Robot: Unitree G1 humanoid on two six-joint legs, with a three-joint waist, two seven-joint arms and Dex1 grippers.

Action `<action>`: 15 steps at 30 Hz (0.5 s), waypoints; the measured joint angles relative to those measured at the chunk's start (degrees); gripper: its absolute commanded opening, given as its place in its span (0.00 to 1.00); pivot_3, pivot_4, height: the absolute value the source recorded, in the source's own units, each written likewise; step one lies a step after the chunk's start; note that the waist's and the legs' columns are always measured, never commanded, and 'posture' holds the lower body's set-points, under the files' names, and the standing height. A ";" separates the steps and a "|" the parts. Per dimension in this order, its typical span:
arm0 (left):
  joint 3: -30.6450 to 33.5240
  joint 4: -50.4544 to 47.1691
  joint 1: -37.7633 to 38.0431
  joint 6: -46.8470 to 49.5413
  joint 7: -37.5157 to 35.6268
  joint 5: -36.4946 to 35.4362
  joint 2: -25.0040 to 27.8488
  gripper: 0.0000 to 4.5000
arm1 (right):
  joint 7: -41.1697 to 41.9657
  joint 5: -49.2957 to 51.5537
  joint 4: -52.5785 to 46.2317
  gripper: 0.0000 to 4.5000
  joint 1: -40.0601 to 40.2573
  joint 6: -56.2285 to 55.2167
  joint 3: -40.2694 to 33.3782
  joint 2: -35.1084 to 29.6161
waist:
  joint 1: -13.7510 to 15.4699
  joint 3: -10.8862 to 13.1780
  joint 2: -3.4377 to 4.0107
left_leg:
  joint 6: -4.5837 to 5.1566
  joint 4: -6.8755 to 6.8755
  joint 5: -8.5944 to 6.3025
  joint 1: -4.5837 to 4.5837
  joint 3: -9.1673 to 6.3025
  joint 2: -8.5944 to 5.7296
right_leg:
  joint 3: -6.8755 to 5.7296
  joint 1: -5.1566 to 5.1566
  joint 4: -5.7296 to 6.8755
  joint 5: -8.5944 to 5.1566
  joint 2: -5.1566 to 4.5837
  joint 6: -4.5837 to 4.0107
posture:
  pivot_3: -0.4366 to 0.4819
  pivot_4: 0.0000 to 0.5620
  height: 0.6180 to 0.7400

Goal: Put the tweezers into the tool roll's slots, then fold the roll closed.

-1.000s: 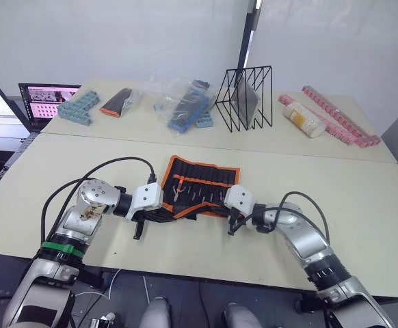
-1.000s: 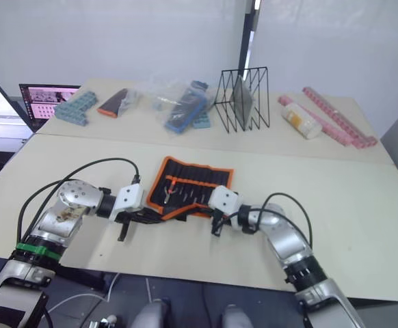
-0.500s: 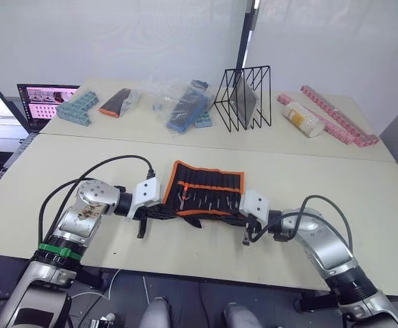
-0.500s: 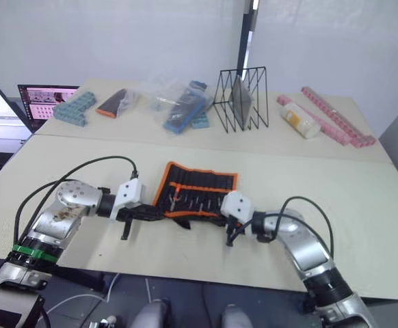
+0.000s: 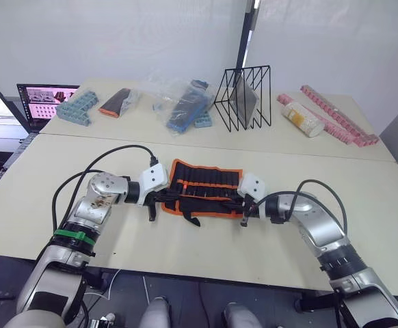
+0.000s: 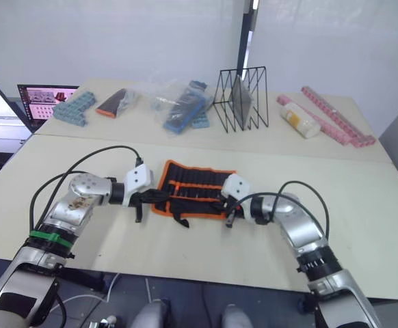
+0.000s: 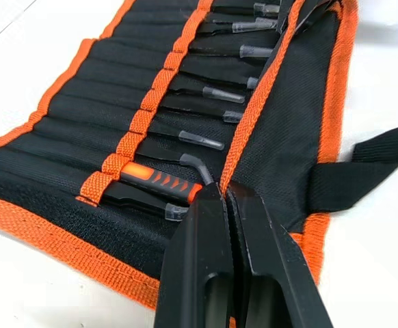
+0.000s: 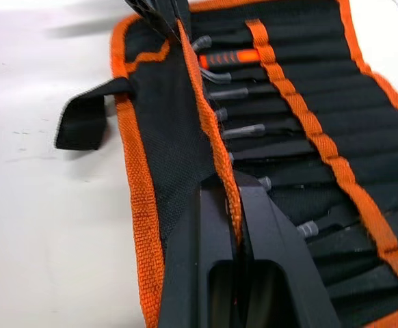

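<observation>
Two grippers pinched one tool roll (image 5: 202, 193) on the near table — left gripper (image 7: 228, 198) and right gripper (image 8: 228, 184) each clamped on its orange-edged flap. Several tweezers (image 7: 219, 93) sat in the slots (image 7: 117, 113); a black strap (image 8: 83, 123) trailed off. Farther back stood one wire rack (image 5: 243, 97).

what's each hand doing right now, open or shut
Left hand: shut on the tool roll's orange-edged flap.
Right hand: shut on the same flap's edge.
</observation>
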 measured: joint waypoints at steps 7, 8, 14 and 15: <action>-0.71 0.15 0.00 0.31 3.49 1.19 -0.94 0.01 | -2.13 -0.57 2.40 0.00 0.09 -0.80 -0.07 1.33 | 0.05 0.00 0.00 | 0.00 0.01 0.00 0.00 0.00 -0.01 | 0.01 0.00 0.01 0.00 0.00 0.00 | 0.48 0.27 0.95; -0.71 0.15 0.00 0.34 4.20 1.41 -1.11 0.01 | -2.45 -0.60 2.43 0.00 0.17 -0.98 -0.23 1.54 | 0.06 0.00 0.00 | 0.00 0.01 0.00 0.00 0.00 -0.01 | 0.01 0.01 0.01 0.00 0.00 0.00 | 0.48 0.27 0.95; 1.70 0.06 0.36 2.59 6.25 1.44 -0.44 0.41 | -4.32 -0.40 4.01 0.35 1.18 -0.85 -3.36 1.70 | -0.02 0.00 0.00 | 0.00 0.01 0.00 0.00 0.00 -0.01 | 0.01 0.01 0.01 0.00 -0.01 0.00 | 0.48 0.27 0.95; 2.00 -0.31 0.58 2.59 6.34 1.41 -0.06 0.48 | -4.49 -0.04 4.11 0.42 1.22 -0.48 -4.26 1.69 | -0.09 0.00 0.00 | -0.01 0.00 0.00 0.01 0.00 -0.01 | 0.00 0.01 0.01 0.00 -0.01 0.00 | 0.48 0.27 0.95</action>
